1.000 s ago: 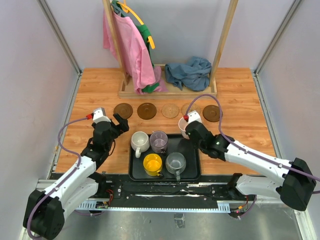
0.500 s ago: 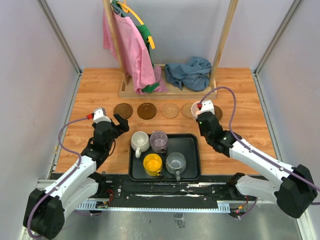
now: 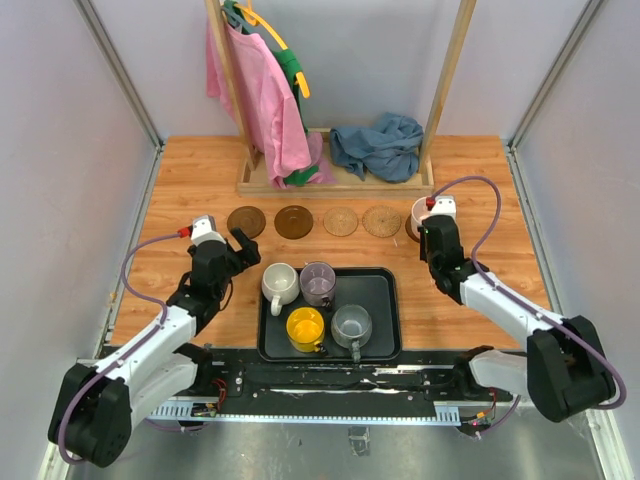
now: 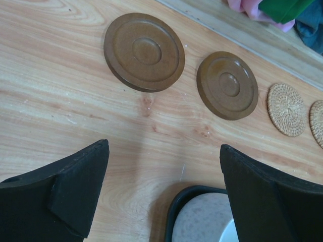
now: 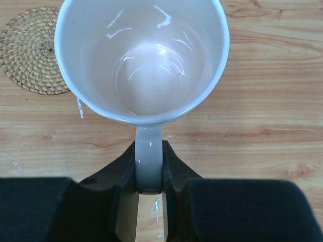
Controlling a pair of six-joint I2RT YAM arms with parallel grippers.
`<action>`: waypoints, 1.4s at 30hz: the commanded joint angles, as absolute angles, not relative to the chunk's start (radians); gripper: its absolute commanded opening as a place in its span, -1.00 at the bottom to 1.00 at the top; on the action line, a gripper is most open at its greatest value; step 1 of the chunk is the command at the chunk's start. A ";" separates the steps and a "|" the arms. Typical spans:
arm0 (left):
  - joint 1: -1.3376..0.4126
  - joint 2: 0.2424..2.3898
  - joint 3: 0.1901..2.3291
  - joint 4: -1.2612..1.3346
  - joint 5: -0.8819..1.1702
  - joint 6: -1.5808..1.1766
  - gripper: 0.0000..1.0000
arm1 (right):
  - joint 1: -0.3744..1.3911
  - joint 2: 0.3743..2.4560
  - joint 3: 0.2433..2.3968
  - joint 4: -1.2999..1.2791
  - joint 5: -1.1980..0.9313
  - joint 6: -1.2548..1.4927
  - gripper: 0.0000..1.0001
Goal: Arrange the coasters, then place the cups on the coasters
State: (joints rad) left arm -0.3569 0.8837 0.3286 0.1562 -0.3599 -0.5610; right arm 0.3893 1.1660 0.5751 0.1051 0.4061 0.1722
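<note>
My right gripper [image 5: 149, 154] is shut on the handle of the pink cup [image 5: 141, 60], holding it upright just right of a tan coaster [image 5: 30, 50]. From above, this cup [image 3: 421, 210] and the right gripper [image 3: 431, 224] sit at the right end of the coaster row and partly cover a dark brown coaster. Three dark brown coasters [image 3: 246, 221] [image 3: 293, 221] and two tan ones [image 3: 340, 221] [image 3: 382, 221] lie in a line. The cream [image 3: 278, 283], purple [image 3: 318, 283], yellow [image 3: 305, 327] and grey [image 3: 351, 325] cups stand in the tray. My left gripper [image 3: 232, 250] is open and empty, left of the tray.
The black tray [image 3: 380, 300] lies at the near centre between the arms. A wooden rack [image 3: 340, 180] with hanging clothes and a blue cloth [image 3: 378, 145] stands behind the coaster row. In the left wrist view, the tray's corner [image 4: 176, 209] lies between the open fingers.
The right arm carried the pink cup from the tray's right back corner rightward and away to the right end of the coaster row. The left arm stayed put.
</note>
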 commanded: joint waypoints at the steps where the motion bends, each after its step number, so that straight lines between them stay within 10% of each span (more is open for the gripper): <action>1: -0.363 0.909 0.327 0.195 -0.356 -0.547 0.89 | 0.354 1.203 0.561 0.343 0.393 0.147 -0.99; 42: -0.362 0.930 0.322 0.201 -0.347 -0.552 0.88 | 0.250 1.396 0.637 0.429 0.301 0.150 -0.99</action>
State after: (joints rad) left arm -0.3569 0.9272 0.3286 0.1711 -0.3435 -0.5545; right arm 0.2699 1.3945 0.5762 0.3599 0.3019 0.1524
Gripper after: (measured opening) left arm 0.946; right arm 0.195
